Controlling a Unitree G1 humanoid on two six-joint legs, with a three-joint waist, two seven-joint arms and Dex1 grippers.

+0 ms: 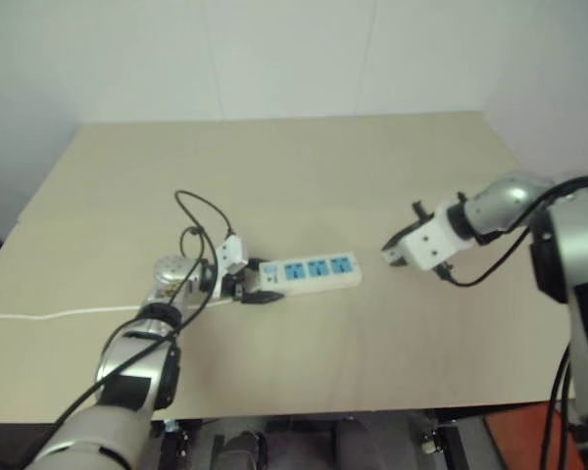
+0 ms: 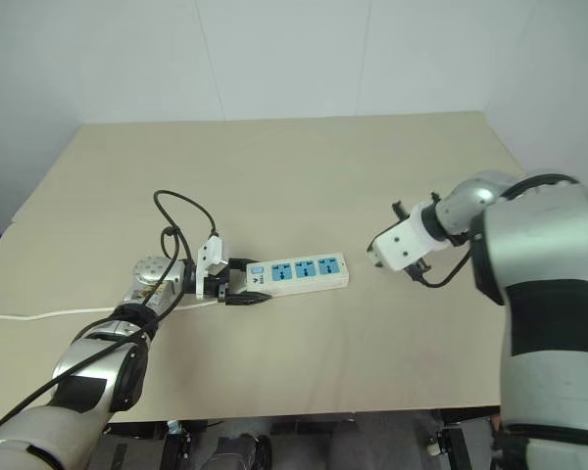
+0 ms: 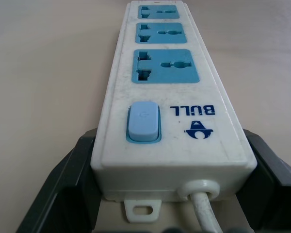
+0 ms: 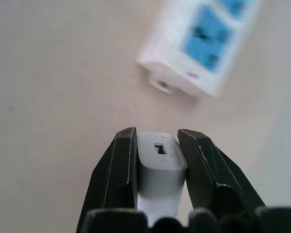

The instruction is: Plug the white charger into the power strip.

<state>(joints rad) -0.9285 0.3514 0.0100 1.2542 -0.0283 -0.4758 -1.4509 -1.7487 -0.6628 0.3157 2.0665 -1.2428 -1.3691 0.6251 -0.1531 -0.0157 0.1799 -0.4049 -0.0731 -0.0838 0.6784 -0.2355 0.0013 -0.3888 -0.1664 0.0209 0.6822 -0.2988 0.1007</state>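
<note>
The power strip [image 1: 312,271] lies flat on the tan table [image 1: 304,166], a white bar with three blue sockets and a pale blue switch [image 3: 143,123]. My left gripper [image 1: 252,285] is shut on its cord end, one black finger on each long side, as the left wrist view shows. To the right of the strip's free end, my right gripper [image 1: 393,251] hovers above the table, shut on the white charger [image 4: 160,162], a small white block with a slot in its end face. In the right wrist view the strip's free end [image 4: 194,43] lies beyond the charger.
The strip's thin white cord [image 1: 59,314] runs left across the table to its edge. A black cable [image 1: 201,211] loops above my left wrist. White walls stand behind the table.
</note>
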